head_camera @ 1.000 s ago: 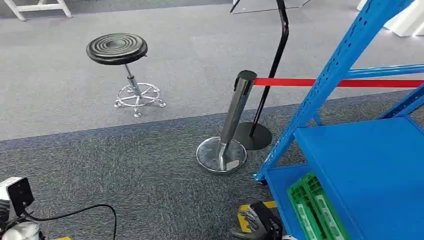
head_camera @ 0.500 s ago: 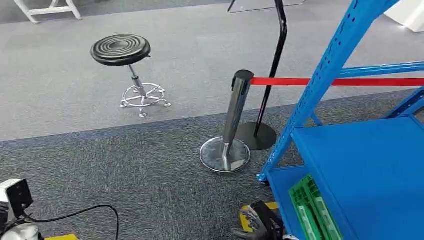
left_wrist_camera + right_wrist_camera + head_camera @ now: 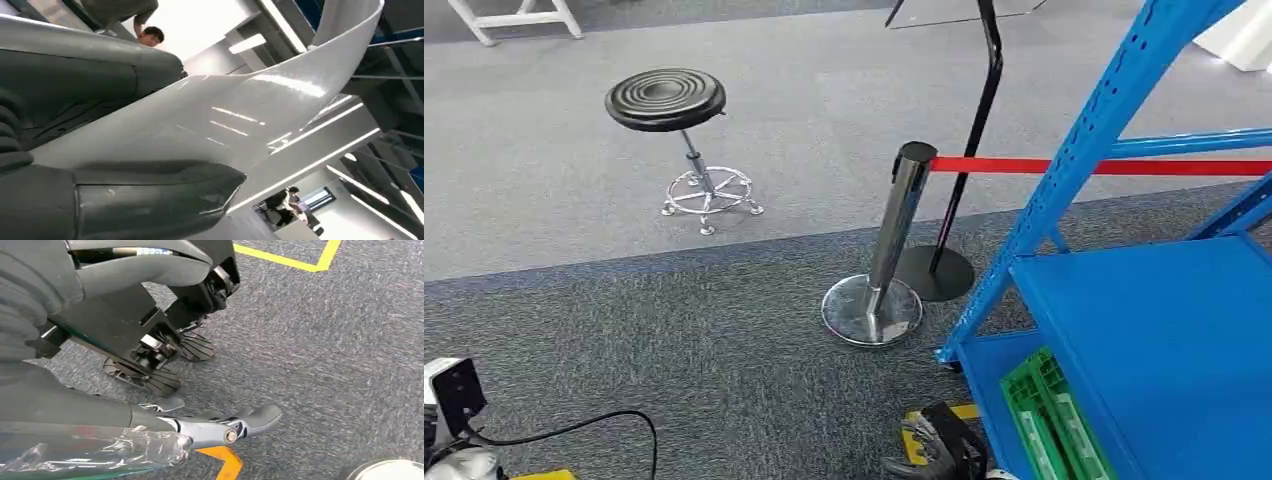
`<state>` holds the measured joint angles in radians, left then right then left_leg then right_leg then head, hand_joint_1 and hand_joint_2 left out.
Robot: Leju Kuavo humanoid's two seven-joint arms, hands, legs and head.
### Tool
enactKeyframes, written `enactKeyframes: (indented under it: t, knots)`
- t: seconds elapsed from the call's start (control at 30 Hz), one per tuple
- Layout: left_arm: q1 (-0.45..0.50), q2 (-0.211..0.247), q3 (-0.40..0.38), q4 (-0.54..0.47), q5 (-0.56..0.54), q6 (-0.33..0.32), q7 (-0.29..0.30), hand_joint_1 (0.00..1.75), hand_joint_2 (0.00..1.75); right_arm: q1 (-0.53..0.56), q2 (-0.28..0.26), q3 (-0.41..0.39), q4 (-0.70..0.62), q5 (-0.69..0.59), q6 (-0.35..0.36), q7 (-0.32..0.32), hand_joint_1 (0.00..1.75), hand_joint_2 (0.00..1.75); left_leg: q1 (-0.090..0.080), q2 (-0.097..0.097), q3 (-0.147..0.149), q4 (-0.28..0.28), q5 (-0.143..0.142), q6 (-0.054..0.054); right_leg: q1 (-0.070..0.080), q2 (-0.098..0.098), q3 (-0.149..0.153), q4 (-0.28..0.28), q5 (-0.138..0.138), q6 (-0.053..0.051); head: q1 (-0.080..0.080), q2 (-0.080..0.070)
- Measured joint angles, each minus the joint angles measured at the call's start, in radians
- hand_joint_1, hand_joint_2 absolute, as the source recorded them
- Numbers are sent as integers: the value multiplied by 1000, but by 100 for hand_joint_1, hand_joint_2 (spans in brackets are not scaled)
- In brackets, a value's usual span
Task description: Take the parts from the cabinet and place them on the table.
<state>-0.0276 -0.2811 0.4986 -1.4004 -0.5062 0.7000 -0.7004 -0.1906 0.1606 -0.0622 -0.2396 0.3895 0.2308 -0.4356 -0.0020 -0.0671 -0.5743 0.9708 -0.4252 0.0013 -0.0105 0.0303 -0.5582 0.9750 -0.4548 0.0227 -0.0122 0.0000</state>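
The blue cabinet (image 3: 1164,330) stands at the right of the head view, with a bare upper shelf. A green crate (image 3: 1049,420) lies on its lower shelf. My right hand (image 3: 939,447) hangs low beside the cabinet's near corner. In the right wrist view its dark fingers (image 3: 165,355) are spread over the carpet, with nothing between them and the thumb. My left hand (image 3: 85,85) grips a glossy white curved part (image 3: 260,115) between the thumb (image 3: 150,200) and the fingers, seen against a ceiling. The left wrist (image 3: 449,395) shows at the bottom left of the head view.
A chrome stanchion (image 3: 886,250) with a red belt (image 3: 1104,166) stands just left of the cabinet, and a black stand (image 3: 964,150) is behind it. A black stool (image 3: 669,105) stands farther left on the grey carpet. Yellow floor tape (image 3: 919,440) runs under my right hand.
The whole head view has shifted slightly, so the camera moved. Both hands keep their places at the bottom edge.
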Motion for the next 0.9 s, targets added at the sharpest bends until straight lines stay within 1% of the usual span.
enactKeyframes:
  t: [0.23, 0.37, 0.43, 0.47, 0.53, 0.63, 0.73, 0.9]
  knots:
    - [0, 0, 0, 0, 0, 0, 0, 175, 175, 1, 0, 8, 0, 8, 4, -13, 0, 175, -1, 0, -2, 6, -4, 5, -1, 0, 1, -1, 1, 2, 0, 0]
    - [0, 0, 0, 0, 1, 0, 0, 175, 175, 1, 0, 21, -1, 32, -31, -24, 0, 175, -1, 0, -3, 8, -4, 6, -1, 0, 1, -1, 1, 3, -1, 0]
    - [0, 0, 1, 0, 3, 0, 0, 175, 175, 3, 0, 27, -2, 38, -46, -54, 0, 175, -1, 0, -3, 8, -4, 6, -1, 0, 1, -1, 1, 3, 0, 0]
    - [1, 0, 2, 0, 4, 0, 0, 175, 175, 4, 1, 31, -3, 41, -62, -79, 0, 175, -1, 0, -3, 8, -4, 6, -1, 0, 1, -1, 1, 3, 0, 0]
    - [2, 0, 5, 0, 6, 0, 0, 175, 175, 4, 2, 38, -6, 42, -72, -98, 0, 175, -1, 0, -3, 8, -4, 6, -1, 0, 1, -1, 1, 3, 0, 0]
    - [3, 0, 5, 0, 13, 0, 0, 175, 175, 2, 6, 42, -8, 39, -54, -118, 0, 175, -1, 0, -3, 8, -4, 6, 0, 0, 1, -1, 1, 3, -1, 0]
    - [3, 0, 5, 0, 12, 0, 0, 175, 175, -1, 10, 43, -8, 33, -27, -119, 0, 175, 0, 0, -3, 8, -4, 6, 0, 0, 1, 0, 1, 3, 0, 0]
    - [3, 0, 4, 0, 3, 0, 0, 175, 175, -1, 9, 47, -8, 34, -13, -118, 0, 175, 0, 0, -3, 8, -4, 5, 0, 0, 1, 0, 0, 3, -1, 0]
